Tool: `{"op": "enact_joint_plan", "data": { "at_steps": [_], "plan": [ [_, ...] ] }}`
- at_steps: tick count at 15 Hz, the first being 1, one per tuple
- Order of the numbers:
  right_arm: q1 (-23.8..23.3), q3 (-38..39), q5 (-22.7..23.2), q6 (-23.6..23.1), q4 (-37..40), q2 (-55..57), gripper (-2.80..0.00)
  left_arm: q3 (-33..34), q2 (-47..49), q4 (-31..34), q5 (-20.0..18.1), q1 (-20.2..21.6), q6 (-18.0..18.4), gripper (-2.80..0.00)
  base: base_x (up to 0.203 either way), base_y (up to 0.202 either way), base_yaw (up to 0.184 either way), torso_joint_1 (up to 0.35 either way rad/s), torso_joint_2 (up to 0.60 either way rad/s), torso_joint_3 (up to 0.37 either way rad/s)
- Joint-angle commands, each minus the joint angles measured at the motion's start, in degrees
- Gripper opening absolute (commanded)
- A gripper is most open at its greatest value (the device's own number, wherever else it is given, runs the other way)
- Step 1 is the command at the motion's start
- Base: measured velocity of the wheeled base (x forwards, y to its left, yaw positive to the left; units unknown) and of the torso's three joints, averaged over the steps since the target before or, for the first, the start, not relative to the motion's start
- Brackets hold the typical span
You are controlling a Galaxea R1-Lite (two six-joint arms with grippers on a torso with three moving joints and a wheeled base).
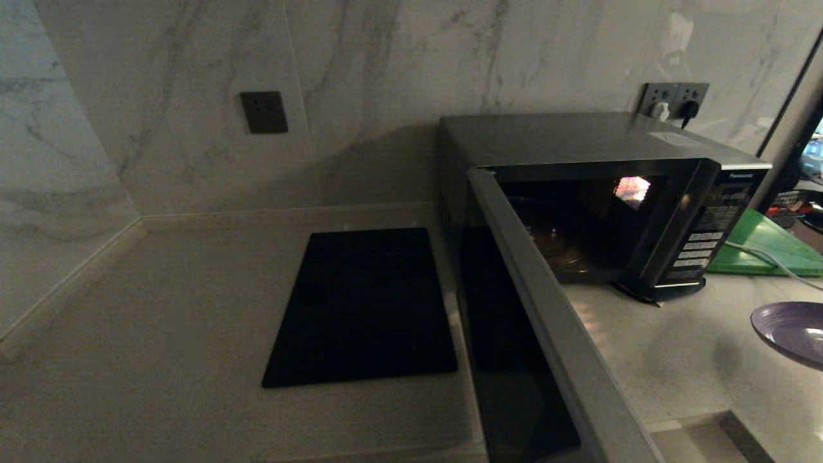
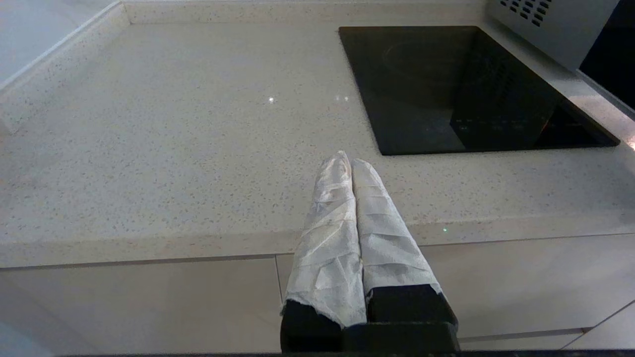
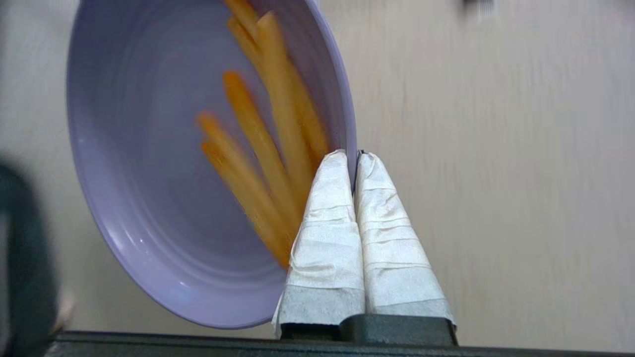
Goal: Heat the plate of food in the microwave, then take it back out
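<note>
The dark grey microwave (image 1: 598, 161) stands at the back right of the counter, its door (image 1: 514, 334) swung wide open toward me and its cavity dark. The pale lilac plate of food (image 3: 163, 163) holds several orange-tan sticks; its rim is pinched between the white-wrapped fingers of my right gripper (image 3: 354, 154), which is shut on it. In the head view the plate (image 1: 791, 331) hangs above the counter at the far right, in front of the microwave. My left gripper (image 2: 349, 159) is shut and empty, hovering over the counter's front edge.
A flat black slab (image 1: 366, 302) lies on the counter left of the microwave, also showing as the black slab (image 2: 471, 89) in the left wrist view. A green board (image 1: 771, 247) with a white cable sits right of the microwave. Marble walls (image 1: 193, 96) close the corner.
</note>
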Motion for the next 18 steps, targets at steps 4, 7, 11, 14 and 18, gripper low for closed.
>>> {"op": "enact_joint_plan", "data": {
  "at_steps": [4,7,11,14,18],
  "plan": [
    [-4.46,-3.8,0.18,-3.39,-6.52,13.48,-2.8,0.0,-0.01,-0.02,-0.02,0.02,-0.05,-2.8,0.0,0.0,0.0,0.0,0.0,0.0],
    [-5.09,-5.65,0.19,-3.74,-6.8,16.85,-2.8,-0.07,-0.01,-0.02,0.04,0.02,-0.05,-2.8,0.0,0.0,0.0,0.0,0.0,0.0],
    [-5.99,-6.86,0.99,-3.68,-6.8,20.56,-2.8,0.0,-0.01,-0.02,-0.05,0.02,-0.05,-2.8,0.0,0.0,0.0,0.0,0.0,0.0],
    [-7.18,-8.09,1.6,-3.68,-6.8,22.18,-2.8,0.0,-0.01,-0.02,0.02,0.02,-0.05,-2.8,0.0,0.0,0.0,0.0,0.0,0.0],
    [-8.78,-7.9,5.19,-5.97,-6.71,19.66,0.0,0.0,-0.01,-0.02,0.04,0.02,-0.05,-2.8,0.0,0.0,0.0,0.0,0.0,0.0]
  ]
}}
